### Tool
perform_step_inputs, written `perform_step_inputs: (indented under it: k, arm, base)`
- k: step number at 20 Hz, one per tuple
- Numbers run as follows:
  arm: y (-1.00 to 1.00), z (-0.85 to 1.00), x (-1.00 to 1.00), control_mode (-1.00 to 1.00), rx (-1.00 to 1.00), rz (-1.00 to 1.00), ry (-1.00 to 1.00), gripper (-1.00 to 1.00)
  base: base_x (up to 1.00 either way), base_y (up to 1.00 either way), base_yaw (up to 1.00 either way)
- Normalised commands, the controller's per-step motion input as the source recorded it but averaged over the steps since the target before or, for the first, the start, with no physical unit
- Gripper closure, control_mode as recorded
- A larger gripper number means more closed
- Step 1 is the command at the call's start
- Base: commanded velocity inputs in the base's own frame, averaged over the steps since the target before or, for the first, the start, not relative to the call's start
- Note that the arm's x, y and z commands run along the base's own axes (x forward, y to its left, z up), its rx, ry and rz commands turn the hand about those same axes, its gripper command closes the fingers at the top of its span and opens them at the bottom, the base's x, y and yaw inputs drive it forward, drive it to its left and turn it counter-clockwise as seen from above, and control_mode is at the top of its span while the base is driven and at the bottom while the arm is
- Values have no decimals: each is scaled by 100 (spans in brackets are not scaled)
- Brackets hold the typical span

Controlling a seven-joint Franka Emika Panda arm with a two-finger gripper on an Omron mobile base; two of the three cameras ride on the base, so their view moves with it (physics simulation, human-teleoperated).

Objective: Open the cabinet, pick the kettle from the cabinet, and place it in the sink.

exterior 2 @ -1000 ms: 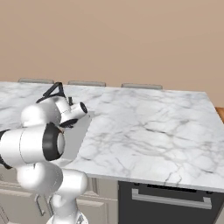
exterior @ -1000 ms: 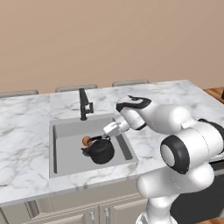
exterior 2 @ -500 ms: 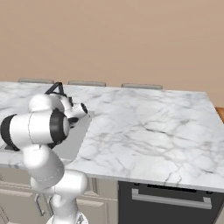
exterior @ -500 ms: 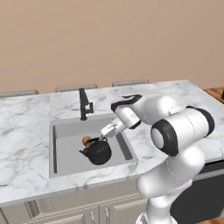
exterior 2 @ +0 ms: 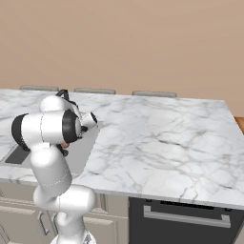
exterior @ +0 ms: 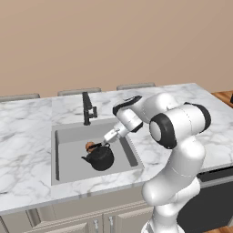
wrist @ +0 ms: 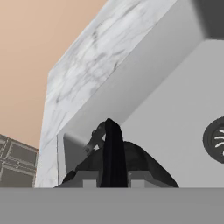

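A black faucet (exterior: 87, 108) stands at the twelve o'clock edge of the grey sink (exterior: 63, 164), set into a white marble counter (exterior: 22, 136) that runs to three o'clock under a bare tan wall (exterior: 113, 41). Inside the basin, near the middle, sits the black kettle (exterior: 99, 157), with a small orange ball (exterior: 89, 146) at its eleven o'clock side. The gripper (exterior: 103, 144) reaches down from the white arm (exterior: 177, 127) at the kettle's one o'clock, its jaws nearly closed around the arched handle (wrist: 113, 148), which rises between the fingertips in the hand view; the hold appears meant to set the kettle down rather than drop it. The kettle's base looks to be at the basin floor, clear of the round drain (wrist: 216, 139), so release seems near.
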Motion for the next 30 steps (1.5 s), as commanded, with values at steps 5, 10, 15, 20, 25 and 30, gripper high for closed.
perform_step_inputs:
  k: [5,10,15,20,25,30]
  arm:
    - [1,-19,20,-100,1,5,-5,100]
    - [6,-21,19,-100,0,5,-9,100]
    - [8,-21,12,-100,0,5,-13,100]
    - [6,-21,19,-100,0,6,-12,100]
    - [1,-22,17,-100,0,6,-7,100]
    - [0,-20,20,-100,0,6,-3,100]
  base:
    - [0,0,0]
    - [0,0,0]
    - [0,0,0]
    - [0,0,0]
    - [0,0,0]
    - [0,0,0]
